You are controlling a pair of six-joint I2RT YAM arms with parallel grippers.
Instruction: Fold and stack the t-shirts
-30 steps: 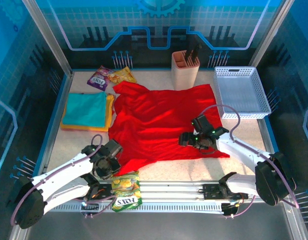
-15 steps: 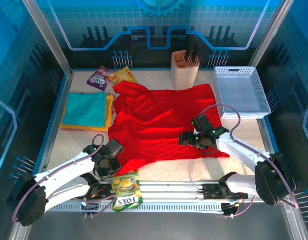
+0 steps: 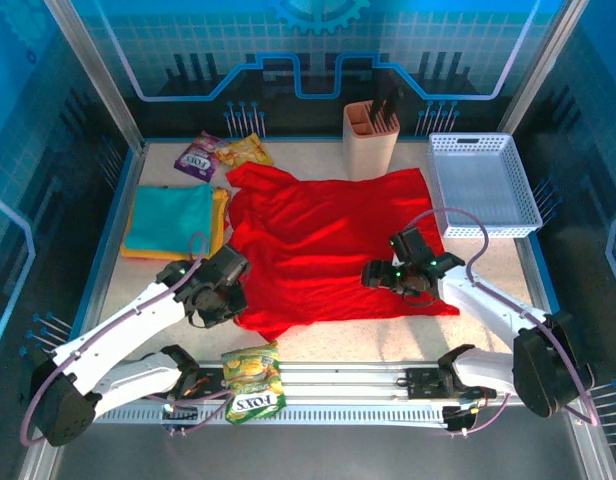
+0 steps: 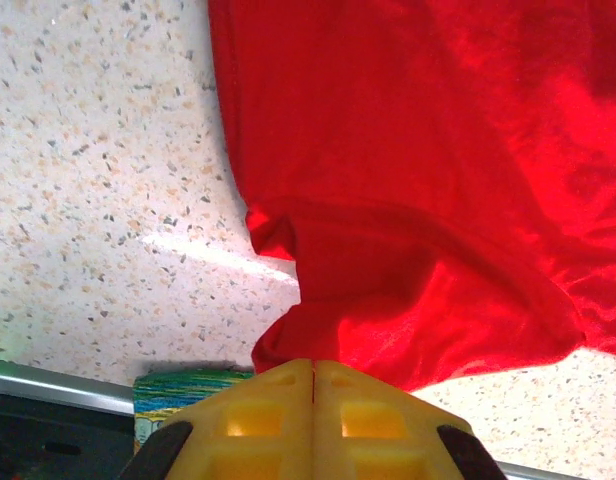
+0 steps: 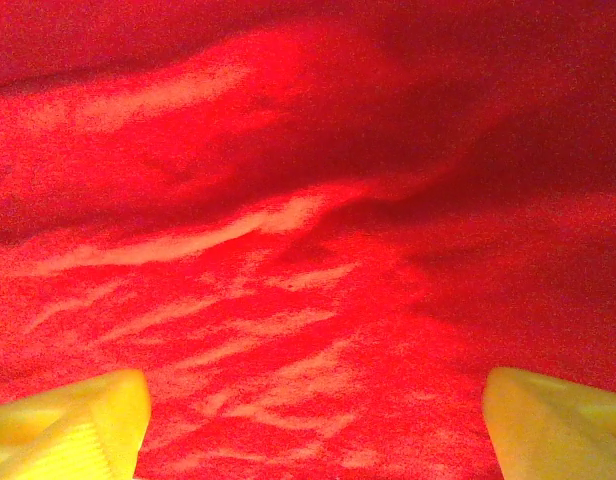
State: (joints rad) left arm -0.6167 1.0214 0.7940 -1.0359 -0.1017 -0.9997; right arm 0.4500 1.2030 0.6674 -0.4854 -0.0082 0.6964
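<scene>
At the back of the surface (image 3: 328, 345) we saw two containers: a beige holder (image 3: 369, 145) with dark handles (image 3: 388, 104) standing upright in it, and to its right a pale lattice basket (image 3: 483, 190) whose grid floor showed from above. The red t-shirt (image 3: 323, 240) lay spread across the middle, its far edge close to the holder and its far right corner near the basket. Left of it the folded teal t-shirt (image 3: 168, 218) sat on the orange-yellow t-shirt (image 3: 221, 225), which peeked out along the right and near sides. The left gripper (image 3: 226, 292) was at the red shirt's near left corner, and the right gripper (image 3: 386, 276) was over its near right part. The left wrist view added what the top view hid: the yellow jaws were pressed together on the bunched red hem, the cloth puckered toward the grip, and a strip of a green snack packet (image 4: 188, 385) lay beside them by the rail. The right wrist view showed its jaws standing wide apart, one in each lower corner, above rippled red cloth; we could not tell whether they touched it.
</scene>
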